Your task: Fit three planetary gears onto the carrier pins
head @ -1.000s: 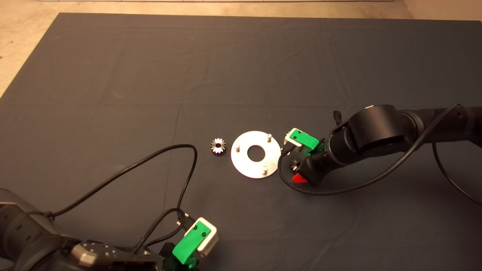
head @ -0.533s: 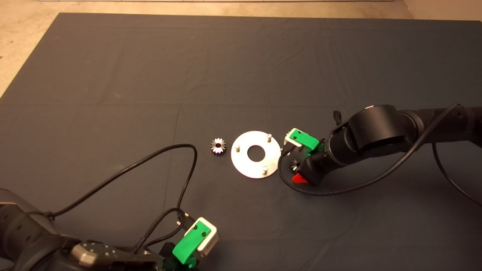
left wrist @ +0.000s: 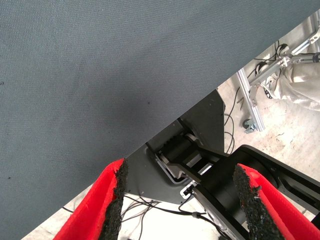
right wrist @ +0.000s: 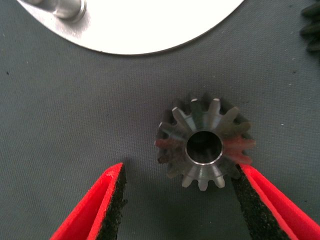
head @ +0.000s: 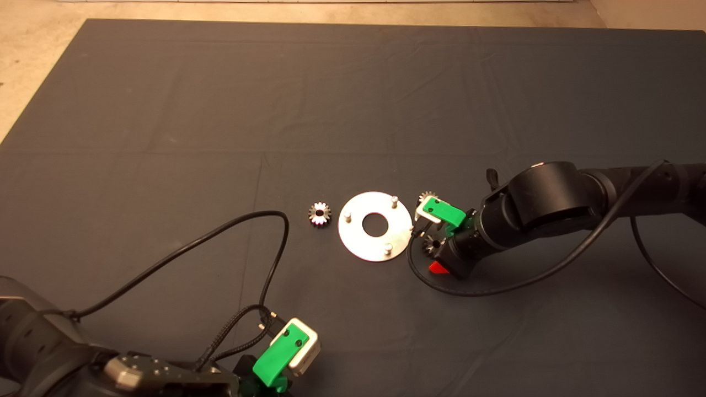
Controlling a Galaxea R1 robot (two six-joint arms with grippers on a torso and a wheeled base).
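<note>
Two arms over one dark mat (head: 165, 110), largest thing in view. Right arm reaches in from the right; left gripper (head: 278, 358) parked at the mat's near edge, fingers partly open, nothing between them. Silver disc (head: 375, 242) lies mid-mat, flat; three carrier pins (head: 394, 201) upright on it, all bare. Right gripper (right wrist: 175, 200) low just beside the disc's right rim, fingers apart, straddling one gear (right wrist: 204, 146) lying flat on the mat; one pad touching or nearly touching its teeth, other pad clear. Second gear (head: 426, 197) just beyond that gripper, near the disc. Third gear (head: 319, 213) left of the disc, close, not touching.
</note>
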